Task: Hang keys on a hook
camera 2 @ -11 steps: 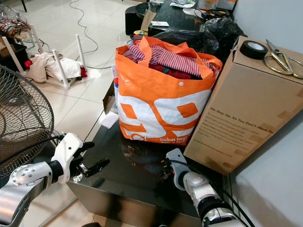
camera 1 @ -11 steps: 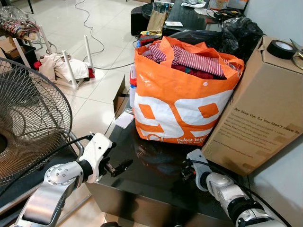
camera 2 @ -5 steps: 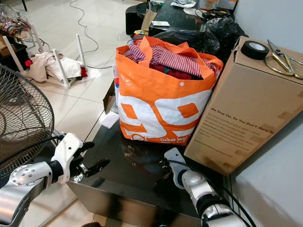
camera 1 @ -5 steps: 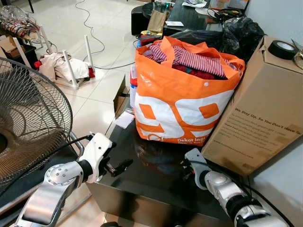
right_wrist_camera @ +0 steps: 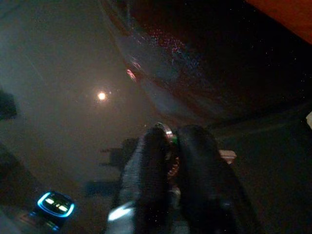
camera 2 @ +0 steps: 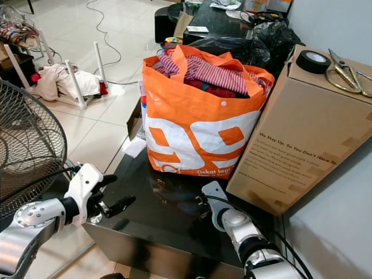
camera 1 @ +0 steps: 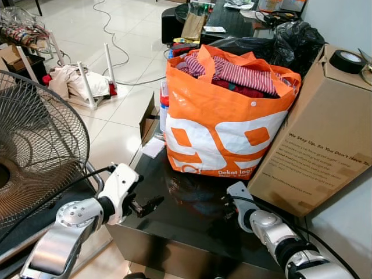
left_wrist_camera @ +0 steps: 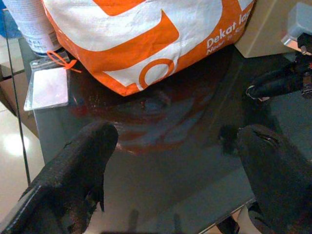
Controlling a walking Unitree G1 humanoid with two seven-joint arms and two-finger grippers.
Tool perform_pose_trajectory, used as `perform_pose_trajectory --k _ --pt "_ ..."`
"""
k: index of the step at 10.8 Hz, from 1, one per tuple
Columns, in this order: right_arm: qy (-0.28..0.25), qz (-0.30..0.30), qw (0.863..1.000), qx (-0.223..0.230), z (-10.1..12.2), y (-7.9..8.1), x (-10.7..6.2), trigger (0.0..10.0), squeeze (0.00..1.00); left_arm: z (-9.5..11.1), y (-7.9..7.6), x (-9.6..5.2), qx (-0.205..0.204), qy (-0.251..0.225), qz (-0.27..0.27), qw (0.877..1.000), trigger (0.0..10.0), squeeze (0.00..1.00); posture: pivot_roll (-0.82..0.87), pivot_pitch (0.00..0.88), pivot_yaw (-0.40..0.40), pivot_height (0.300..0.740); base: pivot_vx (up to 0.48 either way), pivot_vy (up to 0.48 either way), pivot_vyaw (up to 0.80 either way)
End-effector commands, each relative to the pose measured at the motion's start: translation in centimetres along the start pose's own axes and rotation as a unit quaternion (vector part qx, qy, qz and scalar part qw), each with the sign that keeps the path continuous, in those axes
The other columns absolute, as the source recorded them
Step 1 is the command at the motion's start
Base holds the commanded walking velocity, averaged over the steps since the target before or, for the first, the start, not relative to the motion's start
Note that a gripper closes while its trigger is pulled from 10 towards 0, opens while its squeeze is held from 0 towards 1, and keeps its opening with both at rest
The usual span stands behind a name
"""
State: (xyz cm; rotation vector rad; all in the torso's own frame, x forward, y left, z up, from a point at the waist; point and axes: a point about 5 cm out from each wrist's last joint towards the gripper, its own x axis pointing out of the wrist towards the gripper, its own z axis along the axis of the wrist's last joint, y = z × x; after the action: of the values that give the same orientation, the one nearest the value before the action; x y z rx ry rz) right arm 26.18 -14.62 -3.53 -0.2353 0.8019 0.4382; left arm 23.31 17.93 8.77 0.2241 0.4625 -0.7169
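Keys first: a small silvery metal key ring (right_wrist_camera: 165, 130) sits pinched between the right gripper (right_wrist_camera: 168, 146), its two black fingers clenched tight on it well above the glossy black glass tabletop (camera 1: 192, 224). In the head views that right gripper (camera 1: 228, 206) is over the table's near right part, in front of the big orange-and-white woven shopping bag (camera 1: 224, 125) stuffed with striped clothes. That tight pinch looks meant to keep a small, slippery thing from dropping back on the glass.

Over on the left, the left gripper (camera 1: 145, 206) hovers at the table's near left edge, fingers spread wide and holding nothing, likely parked clear of the working arm.

Tall brown cardboard box (camera 1: 317, 133) crowds the right side, with a roll of black tape (camera 2: 313, 60) on top. Round wire-cage fan (camera 1: 35, 151) stands at the left.

No hook can be made out, so finding one looks like the next job.
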Motion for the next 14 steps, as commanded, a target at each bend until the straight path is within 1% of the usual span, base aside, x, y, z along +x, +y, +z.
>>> perform_pose_trajectory --k 1,2,3,4,7,9,10,11,12,13,14 --pt "0.012 -0.007 1.0 0.008 -0.3 -0.3 -0.1 0.6 0.0 0.2 0.0 0.2 0.004 -0.001 -0.005 1.0 10.0 0.42 0.11 0.0 -0.081 0.74 0.0 0.0 0.0" --pt "0.011 -0.008 1.0 0.01 -0.3 -0.3 -0.1 0.0 0.0 0.2 0.0 0.2 0.005 -0.001 -0.005 1.0 10.0 0.42 0.11 0.0 -0.082 0.74 0.0 0.0 0.0" --pt "0.011 -0.009 1.0 0.01 -0.2 -0.4 -0.1 0.0 0.0 0.2 0.0 0.2 0.005 0.0 -0.005 1.0 10.0 0.42 0.11 0.0 -0.08 0.74 0.0 0.0 0.0" --pt "0.003 -0.007 1.0 0.024 -0.2 -0.4 -0.1 0.0 0.0 0.2 0.0 0.2 0.005 -0.001 -0.005 1.0 10.0 0.42 0.11 0.0 -0.08 0.74 0.0 0.0 0.0" --pt "-0.011 -0.012 0.999 0.044 -0.3 -0.6 -0.2 0.0 0.0 0.1 0.0 0.2 0.004 0.0 -0.007 1.0 10.0 0.42 0.1 0.0 -0.074 0.74 0.0 0.0 0.0" --pt "-0.032 0.001 0.997 0.067 0.0 -0.3 -0.2 0.0 0.0 0.0 -0.1 0.1 0.004 0.001 -0.01 1.0 10.0 0.42 0.1 0.0 -0.067 0.74 0.0 0.0 0.0" --pt "-0.042 -0.002 0.998 0.056 0.0 -0.2 -0.2 0.0 0.0 0.0 -0.1 0.1 0.005 0.002 -0.012 1.0 10.0 0.42 0.1 0.0 -0.067 0.74 0.0 0.0 0.0" --pt "-0.065 -0.014 0.995 0.072 0.2 -0.4 -0.4 0.0 0.0 -0.1 -0.2 0.0 0.007 0.003 -0.014 1.0 10.0 0.42 0.1 0.0 -0.069 0.74 0.0 0.0 0.0" --pt "-0.106 -0.018 0.99 0.093 0.8 -1.0 -0.8 0.0 0.0 0.0 -0.3 -0.1 0.002 -0.009 -0.004 1.0 10.0 0.42 0.1 0.0 -0.069 0.74 0.0 0.0 0.0" --pt "-0.148 -0.022 0.983 0.105 1.4 -1.6 -1.5 0.0 0.0 0.5 -0.2 -0.2 0.004 -0.03 0.022 0.999 10.0 0.42 0.1 0.0 -0.068 0.74 0.0 0.0 0.0" --pt "-0.21 -0.035 0.969 0.127 2.0 -2.3 -3.0 0.0 0.0 1.2 0.0 -0.2 0.002 -0.074 0.089 0.993 10.0 0.42 0.1 0.0 -0.072 0.74 0.0 0.0 0.0"
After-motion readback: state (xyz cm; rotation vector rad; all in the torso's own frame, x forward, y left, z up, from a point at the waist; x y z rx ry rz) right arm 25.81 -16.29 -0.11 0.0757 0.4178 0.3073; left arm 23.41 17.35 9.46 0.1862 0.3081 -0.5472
